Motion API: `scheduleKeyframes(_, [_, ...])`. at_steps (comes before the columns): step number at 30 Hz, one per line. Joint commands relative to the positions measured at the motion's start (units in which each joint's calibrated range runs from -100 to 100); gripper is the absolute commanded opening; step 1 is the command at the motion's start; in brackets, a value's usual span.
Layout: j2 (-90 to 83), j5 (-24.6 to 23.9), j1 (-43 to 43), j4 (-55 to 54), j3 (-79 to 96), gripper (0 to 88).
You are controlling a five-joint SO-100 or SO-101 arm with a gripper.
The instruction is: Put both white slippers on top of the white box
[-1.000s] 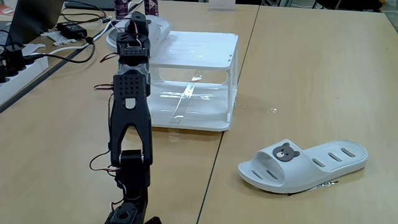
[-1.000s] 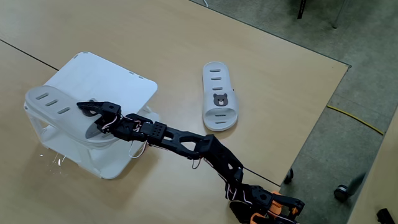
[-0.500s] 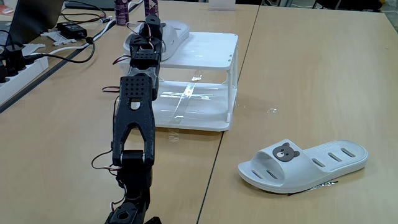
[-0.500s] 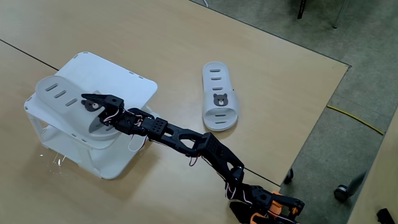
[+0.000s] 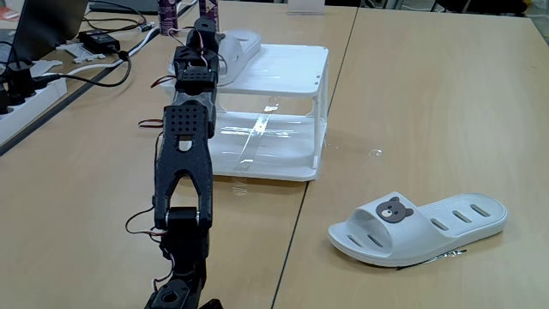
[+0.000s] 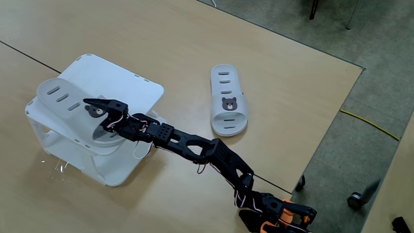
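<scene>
The black gripper sits over the strap end of one white slipper, its fingers spread a little with the bear patch showing between them; from where the cameras stand I cannot tell whether the fingers grip the strap or merely rest above it. That slipper lies on the flat top of the white box, running along the lower-left edge of the top in a fixed view from above, its slotted sole end pointing away from the gripper. In a fixed view from table level the same gripper stands at the far left corner of the white box, with the slipper poking out to its right. The black arm stretches from its orange-tipped base near the table's edge all the way to the box. The second white slipper, also with a bear patch on its strap, lies flat on the wooden table, well apart from the box. Black cables and a power strip lie on the neighbouring table.
</scene>
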Motion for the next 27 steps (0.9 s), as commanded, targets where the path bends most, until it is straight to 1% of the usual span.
scheduleKeyframes(1, [-10.2,0.4,0.1,-0.1,3.1,28.4])
scheduleKeyframes(10, [-23.2,0.4,0.3,-0.2,17.6,28.5])
scheduleKeyframes(18, [-35.2,0.4,0.3,-0.4,34.2,28.5])
scheduleKeyframes(26, [-57.4,0.4,1.5,-0.4,57.6,28.4])
scheduleKeyframes(27, [-61.8,0.4,3.6,-0.4,61.8,28.0])
